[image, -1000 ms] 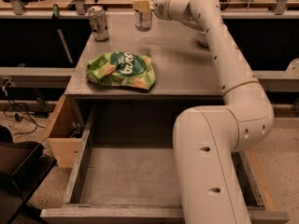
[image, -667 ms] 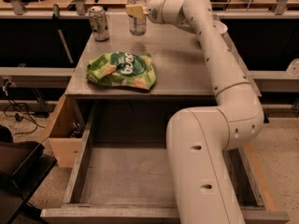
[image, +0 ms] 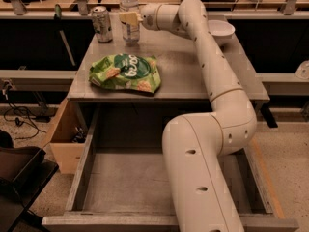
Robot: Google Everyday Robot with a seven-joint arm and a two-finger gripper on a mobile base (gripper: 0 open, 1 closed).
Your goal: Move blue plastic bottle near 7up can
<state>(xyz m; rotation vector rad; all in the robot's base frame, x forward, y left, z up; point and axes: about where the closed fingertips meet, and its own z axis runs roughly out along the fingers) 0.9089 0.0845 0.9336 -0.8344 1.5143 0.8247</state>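
The blue plastic bottle [image: 129,14] is a clear water bottle with a white cap and stands upright at the far left of the grey table [image: 183,66]. My gripper [image: 128,18] is shut on the bottle at mid height, with the arm reaching in from the right. The 7up can [image: 102,23] stands upright just left of the bottle, with a small gap between them. The can is shorter than the bottle.
A green chip bag [image: 125,73] lies on the table's front left. A white bowl [image: 220,31] sits at the far right behind my arm. An open drawer [image: 125,178] juts out below the table front. A wooden box [image: 65,134] stands at the lower left.
My gripper has carried the bottle leftward along the table's far edge, closing most of the gap to the can. The can and chip bag have not moved.
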